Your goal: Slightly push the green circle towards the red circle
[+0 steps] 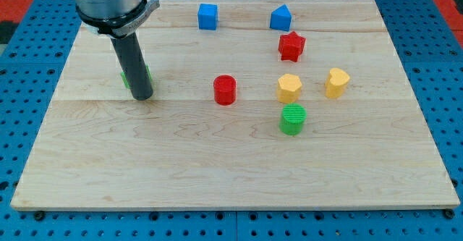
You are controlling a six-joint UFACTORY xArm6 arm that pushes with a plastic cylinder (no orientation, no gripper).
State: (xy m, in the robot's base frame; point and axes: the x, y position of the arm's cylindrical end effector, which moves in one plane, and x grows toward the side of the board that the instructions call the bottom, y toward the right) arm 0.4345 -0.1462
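Note:
The green circle (pixel 293 119) stands on the wooden board right of centre. The red circle (pixel 225 90) stands up and to its left, near the board's middle. My tip (pixel 142 96) rests on the board far to the left of both, about a hand's width left of the red circle. A second green block (pixel 126 75) sits right behind the rod and is mostly hidden by it; its shape cannot be made out.
A yellow hexagon (pixel 289 87) stands just above the green circle. A yellow heart (pixel 336 82) is to its right. A red star (pixel 291 46), a blue cube (pixel 207 16) and a blue pentagon-like block (pixel 281 17) lie near the view's top. The board (pixel 217 176) lies on a blue pegboard.

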